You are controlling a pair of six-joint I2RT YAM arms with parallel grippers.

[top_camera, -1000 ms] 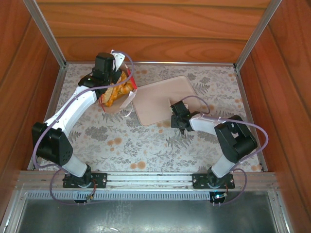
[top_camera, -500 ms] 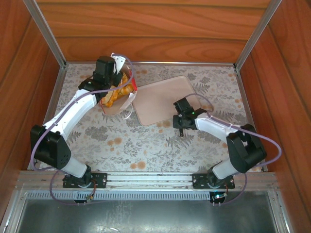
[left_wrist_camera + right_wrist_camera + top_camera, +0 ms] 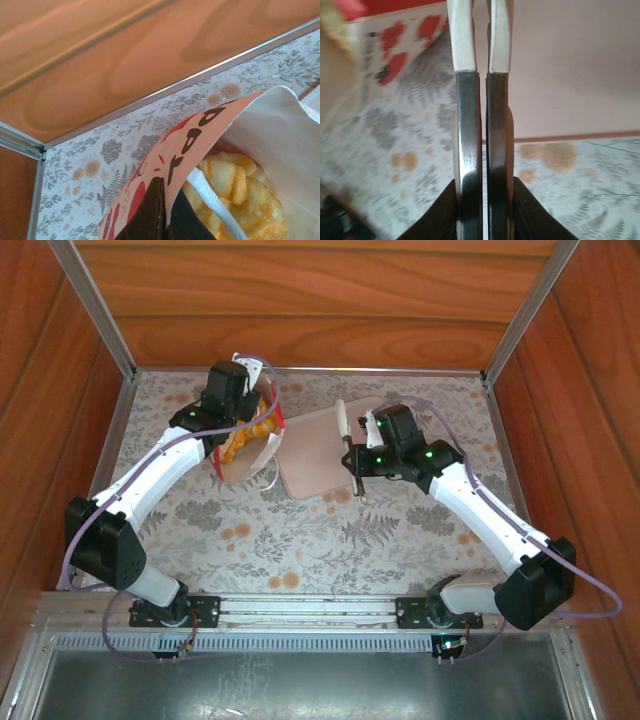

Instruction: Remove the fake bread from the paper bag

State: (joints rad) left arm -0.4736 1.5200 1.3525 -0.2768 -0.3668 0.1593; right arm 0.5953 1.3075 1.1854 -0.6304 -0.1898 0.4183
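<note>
– At ten o'clock on the surface, the paper bag stands mouth up, the left gripper clamped on its far rim, one finger inside the wall and one outside. See the fake bread?

– Heaped inside, golden, close under the rim, none out yet. At three o'clock of the bag, the right gripper hangs over the near side of the beige tray. Its fingers are closed on a pair of tongs, tips toward roughly twelve o'clock, as far as I can judge.

– What could spoil it?

– Thin paper, for one. A pinch on the rim alone may tear or crease it. If that arm pulls, the bag may lift and tip, spilling the lot. Shut tongs going in would only shove the pastries deeper, so they need parting first. The white handle lies across the bread and might snag a finger.

– Which way does it all run?

– The mouth is stretched long from about eight o'clock to two, and the heap follows that line. The bag's own long axis looks close to vertical, perhaps leaning toward the tray. I can't tell how far. Single pieces are too jumbled to read.
</note>
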